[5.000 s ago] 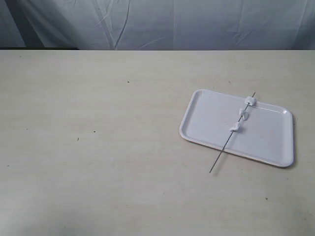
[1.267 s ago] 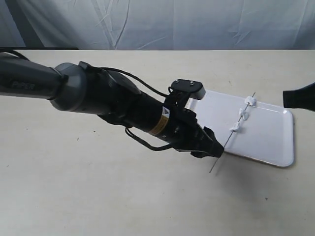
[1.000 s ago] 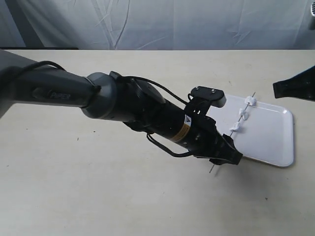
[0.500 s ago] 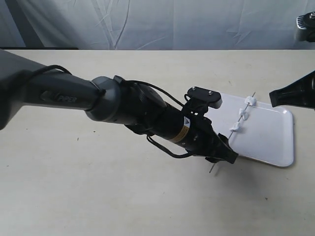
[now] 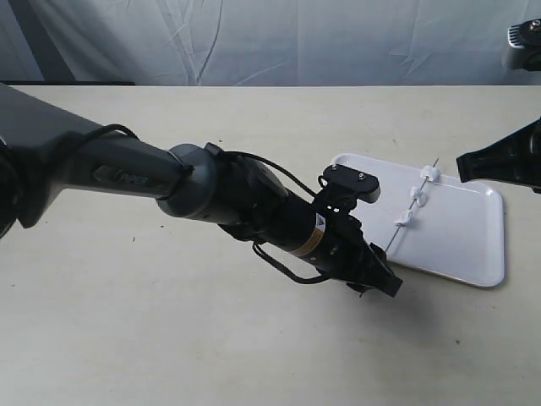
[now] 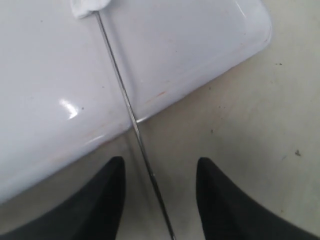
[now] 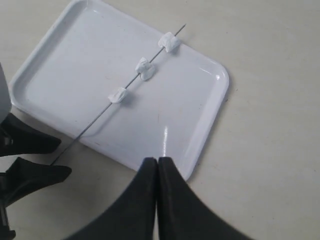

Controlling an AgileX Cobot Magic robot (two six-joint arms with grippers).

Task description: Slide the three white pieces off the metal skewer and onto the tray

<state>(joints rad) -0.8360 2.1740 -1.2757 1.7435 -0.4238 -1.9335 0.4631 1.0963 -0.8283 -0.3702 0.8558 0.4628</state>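
Observation:
The white tray (image 5: 456, 241) lies at the right of the table. The metal skewer (image 5: 393, 239) rests slantwise across it, carrying the three white pieces (image 5: 429, 173) (image 5: 417, 197) (image 5: 404, 220). The skewer's bare end sticks out over the tray's near rim. My left gripper (image 5: 382, 283) is low over that end and open. In the left wrist view the skewer (image 6: 142, 150) runs between the two black fingers (image 6: 107, 192) without touching either. My right gripper (image 7: 158, 161) is shut and empty, hovering off the tray's (image 7: 65, 75) far corner.
The beige table (image 5: 127, 321) carries nothing else besides a few dark specks. A wrinkled grey cloth (image 5: 296, 42) hangs behind it. My left arm's dark body (image 5: 237, 203) stretches across the table's middle toward the tray.
My left gripper has sunk low over the skewer's free end, whose tip it now hides. The right gripper has edged left toward the tray. Skewer and pieces have not moved.

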